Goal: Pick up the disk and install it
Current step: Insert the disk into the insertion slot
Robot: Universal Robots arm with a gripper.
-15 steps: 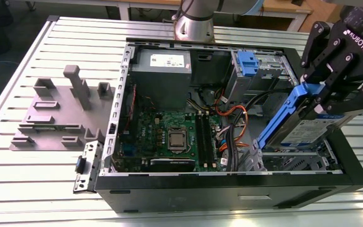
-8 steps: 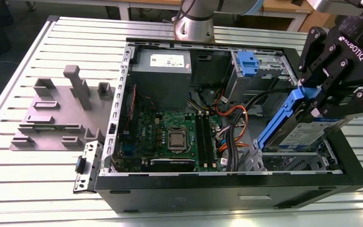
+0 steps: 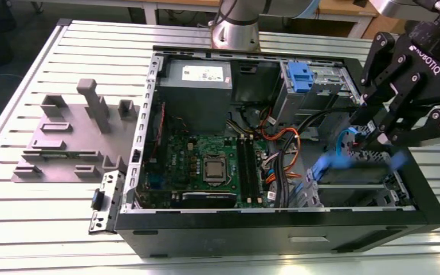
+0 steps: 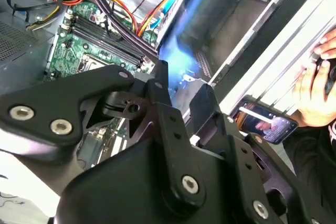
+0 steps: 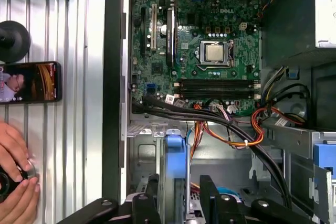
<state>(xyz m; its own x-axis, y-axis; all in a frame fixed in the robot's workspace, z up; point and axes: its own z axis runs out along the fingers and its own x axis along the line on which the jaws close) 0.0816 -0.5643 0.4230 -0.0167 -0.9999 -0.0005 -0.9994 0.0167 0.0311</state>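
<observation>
Flat silver disk (image 3: 364,169) with blue plastic rails, blurred and hard to make out, is at the drive bay of the open black computer case (image 3: 266,232), on the exterior view's right. The black robot gripper (image 3: 377,143) is directly above it; whether it grips cannot be told. The case rests on a slatted aluminium table (image 3: 29,212).

open-topped drive bay (image 3: 354,192), cables (image 3: 279,166) one side, case wall (image 3: 428,200) the other
</observation>
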